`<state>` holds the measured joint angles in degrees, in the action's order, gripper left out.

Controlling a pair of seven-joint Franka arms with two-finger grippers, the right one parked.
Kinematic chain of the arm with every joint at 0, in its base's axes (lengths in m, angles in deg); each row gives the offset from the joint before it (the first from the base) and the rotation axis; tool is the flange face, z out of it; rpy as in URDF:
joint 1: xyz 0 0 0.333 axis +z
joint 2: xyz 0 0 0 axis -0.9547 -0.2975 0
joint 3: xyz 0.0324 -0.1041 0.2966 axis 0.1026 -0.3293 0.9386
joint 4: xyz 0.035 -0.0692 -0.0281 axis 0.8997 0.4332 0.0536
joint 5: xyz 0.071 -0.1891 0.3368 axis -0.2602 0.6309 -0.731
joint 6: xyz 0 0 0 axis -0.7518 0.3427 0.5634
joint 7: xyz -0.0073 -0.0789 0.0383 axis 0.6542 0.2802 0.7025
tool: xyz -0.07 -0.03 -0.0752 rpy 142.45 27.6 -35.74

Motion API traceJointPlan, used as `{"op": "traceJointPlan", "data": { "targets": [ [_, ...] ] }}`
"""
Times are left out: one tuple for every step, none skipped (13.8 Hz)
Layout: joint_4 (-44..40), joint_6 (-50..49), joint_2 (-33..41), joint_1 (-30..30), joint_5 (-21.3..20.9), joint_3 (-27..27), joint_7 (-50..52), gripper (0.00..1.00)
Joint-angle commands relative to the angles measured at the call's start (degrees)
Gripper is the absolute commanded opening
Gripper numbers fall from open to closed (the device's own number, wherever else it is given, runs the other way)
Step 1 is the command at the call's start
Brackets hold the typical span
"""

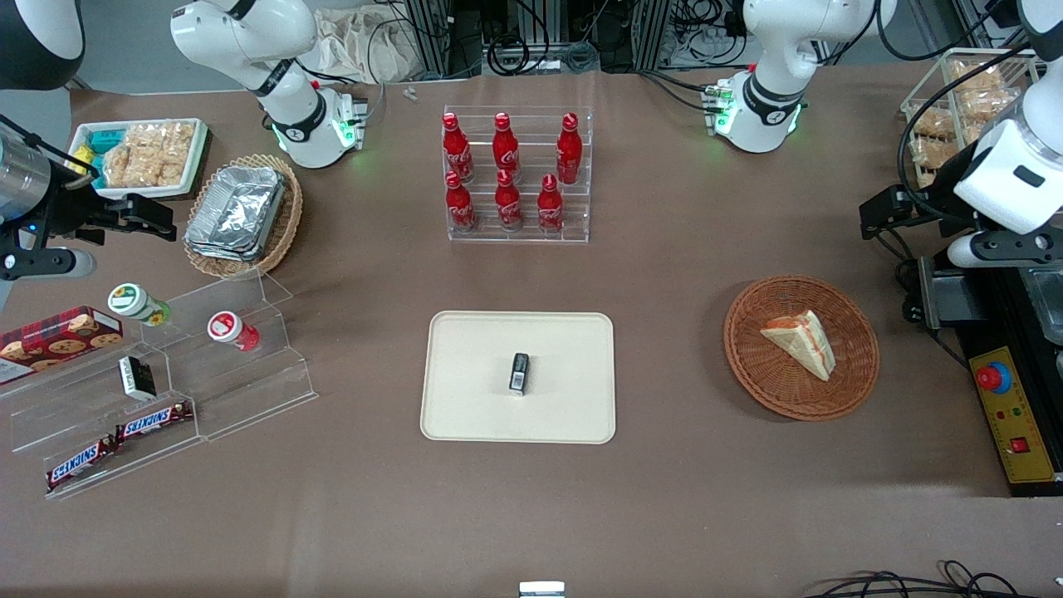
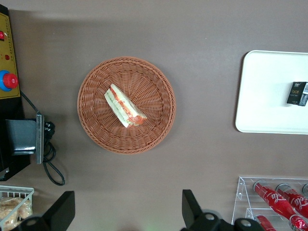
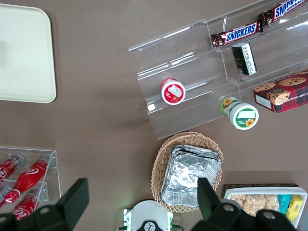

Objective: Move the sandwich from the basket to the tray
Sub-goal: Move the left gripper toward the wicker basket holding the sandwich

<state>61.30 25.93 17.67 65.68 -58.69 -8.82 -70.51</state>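
Observation:
The sandwich, a pale bread wedge with a red-orange filling stripe, lies in the round reddish-brown wicker basket toward the working arm's end of the table. The cream-beige tray lies flat at mid-table, with a small black packet on it. My left gripper hangs high above the table, farther from the front camera than the basket, open and empty. In the left wrist view the gripper has its fingers spread wide, well apart from the sandwich, the basket and the tray.
A clear rack of red cola bottles stands farther back than the tray. A stepped acrylic shelf with snacks and an oval basket of foil containers sit toward the parked arm's end. A control box with a red button lies beside the basket.

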Motion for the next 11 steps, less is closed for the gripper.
{"op": "traceJointPlan", "data": {
  "targets": [
    [-1.59, -2.14, -0.14, -0.20, -0.84, 0.23, -0.58, 1.00],
    [-1.67, -2.15, -0.48, -0.20, -0.84, 0.23, -0.49, 1.00],
    [-1.59, -2.15, -0.66, -0.20, -1.02, 0.23, -0.49, 1.00],
    [-1.41, -2.15, -1.18, -0.20, -1.19, 0.31, 0.04, 1.00],
    [-0.37, -2.06, -1.36, 0.15, -1.19, 0.40, 1.70, 1.00],
    [1.64, -0.84, -1.19, 0.41, -1.02, 0.58, 2.67, 1.00],
    [3.32, -0.13, -1.19, 0.50, -1.02, 0.84, 4.25, 1.00],
    [5.86, 0.57, -0.84, 0.59, -1.02, 1.10, 7.13, 1.00],
    [8.93, 2.84, -0.32, 0.59, -1.02, 2.76, 9.86, 1.00],
    [12.18, 6.17, 0.30, 0.50, -1.02, 3.99, 11.54, 1.00],
    [15.61, 9.60, 0.57, 0.50, -1.02, 4.09, 15.38, 1.00]
  ]
}}
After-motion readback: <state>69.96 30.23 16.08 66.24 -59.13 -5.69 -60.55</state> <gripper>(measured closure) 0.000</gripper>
